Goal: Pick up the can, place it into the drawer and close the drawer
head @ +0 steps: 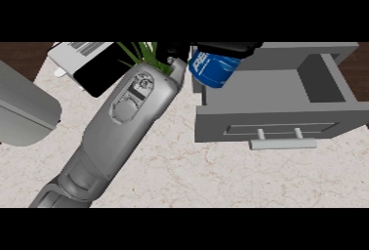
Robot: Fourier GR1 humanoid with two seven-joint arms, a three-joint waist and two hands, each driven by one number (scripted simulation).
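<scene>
The left hand [216, 48] had its black fingers [241, 47] curled round the top of the blue can [211, 70]. The can hung tilted over the back left corner of the open grey drawer [274, 93], above its left wall. The drawer's handle [282, 143] stuck out in front. A green plant [140, 52] stood behind the grey arm [119, 127] on the pale surface [216, 176].

So the surface [216, 176] is a pale beige marble kind of stone with thin reddish veins. Dark wood [18, 53] shows past its far edge, top left and top right. A toaster [86, 56] sits at the back left, with some green leaves [140, 51] just beside it.
</scene>
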